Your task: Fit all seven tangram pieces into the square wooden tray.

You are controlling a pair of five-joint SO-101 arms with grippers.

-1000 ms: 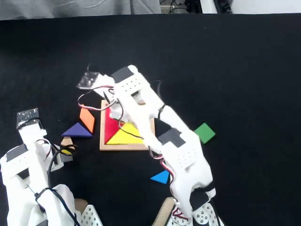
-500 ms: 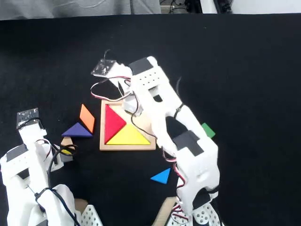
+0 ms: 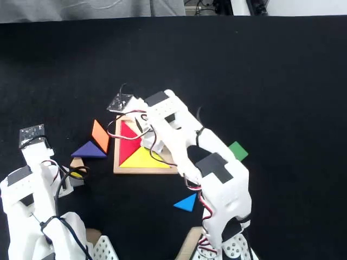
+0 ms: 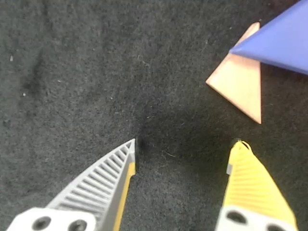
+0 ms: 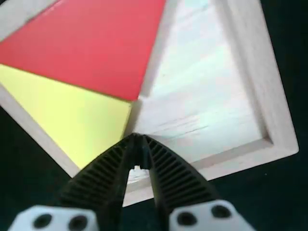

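Compared with half a second ago, the right arm is seen lowered and drawn back over the tray (image 3: pixel 142 170), and the green square (image 3: pixel 237 151) beside it is still in view; the left arm and the loose pieces are found where they were. The right hand (image 5: pixel 138 137) is held with its ribbed black fingers pressed together, nothing between them, the tips poised over the bare pale wood of the tray floor just beside the yellow triangle (image 3: pixel 142 158) and near the raised rim. The tray is a square of light, grained wood, resting on the black, felt-like bench (image 3: pixel 271 81). Two large flat triangles are seated in it, the yellow one and a red triangle (image 3: pixel 128 145), edge against edge. On the bench beside the tray an orange parallelogram (image 3: pixel 100 136) and a purple triangle (image 3: pixel 88 150) are laid, with a pale wooden triangle (image 4: pixel 243 89) meeting the purple one at a corner. A small blue triangle (image 3: pixel 187 203) is placed near the right arm's base. The left hand (image 4: pixel 184 143) is held spread apart and empty above the cloth, one finger grey, one yellow, near the pale triangle.
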